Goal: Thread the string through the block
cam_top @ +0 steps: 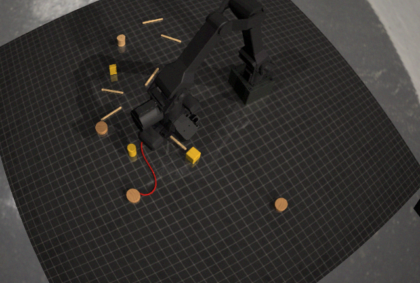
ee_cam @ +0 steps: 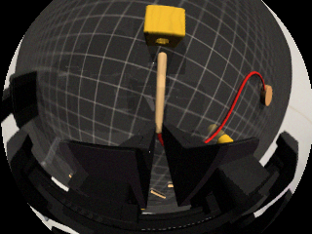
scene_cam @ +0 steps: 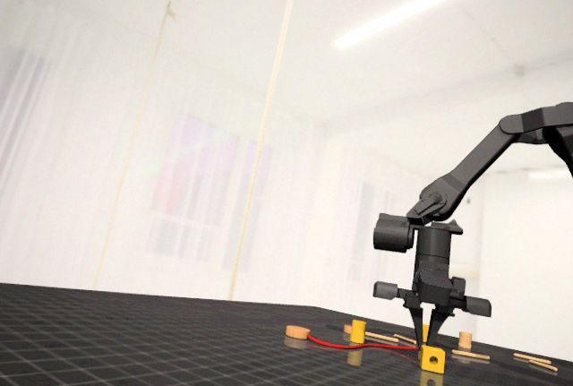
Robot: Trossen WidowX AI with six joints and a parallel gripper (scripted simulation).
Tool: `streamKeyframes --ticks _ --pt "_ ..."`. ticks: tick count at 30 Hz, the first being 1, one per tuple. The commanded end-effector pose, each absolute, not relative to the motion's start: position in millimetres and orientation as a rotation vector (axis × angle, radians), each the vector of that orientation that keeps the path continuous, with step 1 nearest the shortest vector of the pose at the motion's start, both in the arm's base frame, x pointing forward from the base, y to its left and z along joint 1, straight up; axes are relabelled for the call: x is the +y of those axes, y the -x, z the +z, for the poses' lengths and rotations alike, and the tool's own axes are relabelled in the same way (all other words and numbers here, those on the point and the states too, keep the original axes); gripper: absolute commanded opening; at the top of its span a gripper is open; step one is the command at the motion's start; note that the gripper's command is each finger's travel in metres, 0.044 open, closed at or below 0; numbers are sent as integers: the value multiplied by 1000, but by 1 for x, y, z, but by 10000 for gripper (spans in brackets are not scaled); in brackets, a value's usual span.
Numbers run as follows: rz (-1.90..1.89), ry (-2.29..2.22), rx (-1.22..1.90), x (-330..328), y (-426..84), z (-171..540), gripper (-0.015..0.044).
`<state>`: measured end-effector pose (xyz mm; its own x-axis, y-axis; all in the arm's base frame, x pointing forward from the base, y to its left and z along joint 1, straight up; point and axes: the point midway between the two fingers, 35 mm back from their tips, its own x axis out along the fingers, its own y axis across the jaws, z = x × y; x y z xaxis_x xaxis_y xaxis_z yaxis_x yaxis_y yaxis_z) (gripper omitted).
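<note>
My gripper (scene_cam: 423, 346) (ee_cam: 158, 125) is shut on the string end of the thin wooden stick (cam_top: 178, 142) (ee_cam: 161, 90), low over the table. The stick sticks out toward the yellow block (cam_top: 193, 154) (scene_cam: 432, 359) (ee_cam: 165, 21). Its free tip is just short of the hole in the block's near face in the wrist view and looks roughly in line with it. The block sits on the table. The red string (cam_top: 154, 173) (scene_cam: 351, 347) (ee_cam: 235, 104) runs from the fingers in a curve to the round wooden button (cam_top: 133, 195) (scene_cam: 296, 331) (ee_cam: 267, 96). The fingertips are hidden in the top view.
A yellow cylinder (cam_top: 132, 150) (scene_cam: 357, 331) stands between the gripper and another wooden disc (cam_top: 101, 127). A further disc (cam_top: 281, 204) lies far from the block. Several loose sticks, a small yellow cube (cam_top: 113, 69) and a wooden cylinder (cam_top: 121, 40) lie beyond the arm.
</note>
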<state>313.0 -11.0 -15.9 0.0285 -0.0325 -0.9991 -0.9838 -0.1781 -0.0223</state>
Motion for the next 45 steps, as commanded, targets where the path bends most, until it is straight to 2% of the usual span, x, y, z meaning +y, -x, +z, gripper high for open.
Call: streamKeyframes --ticks 1,45 --pt "1294 1382 1127 -6 -312 -15 0" --pt "1294 1381 1126 38 -304 -16 0"
